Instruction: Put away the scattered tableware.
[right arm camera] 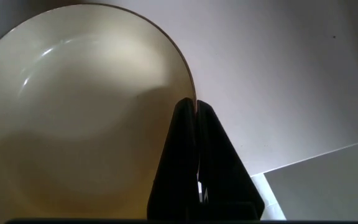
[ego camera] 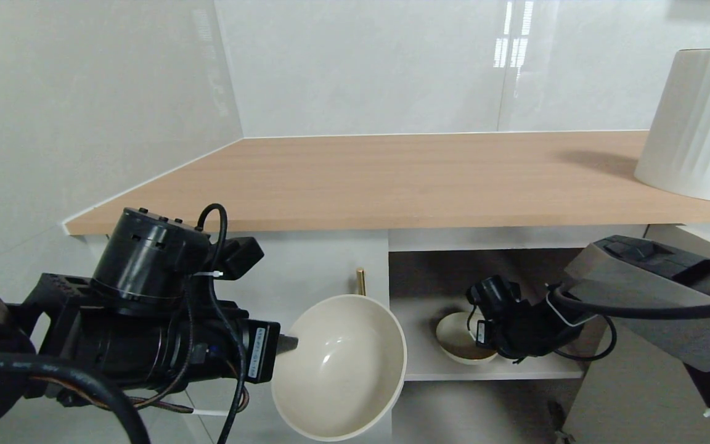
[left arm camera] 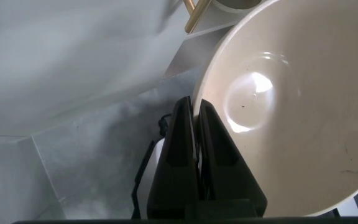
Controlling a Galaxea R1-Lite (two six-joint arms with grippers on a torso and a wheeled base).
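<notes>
Two bowls are not put away yet. Your right end effector (ego camera: 483, 338) pinches the small bowl (ego camera: 457, 345) by its rim, low inside the open shelf (ego camera: 515, 371). Your left end effector (ego camera: 290, 343) clamps the big bowl (ego camera: 346, 370) by its rim, out in front of the shelf.

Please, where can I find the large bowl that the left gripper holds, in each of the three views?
Head view: the large bowl is low in the middle, its rim pinched by the left gripper.
Left wrist view: just beyond the fingers, rim clamped between them.
Right wrist view: here the right gripper pinches a different, smaller bowl.
Shared landmark: the brass handle, beside the large bowl in head and left wrist views.
</notes>
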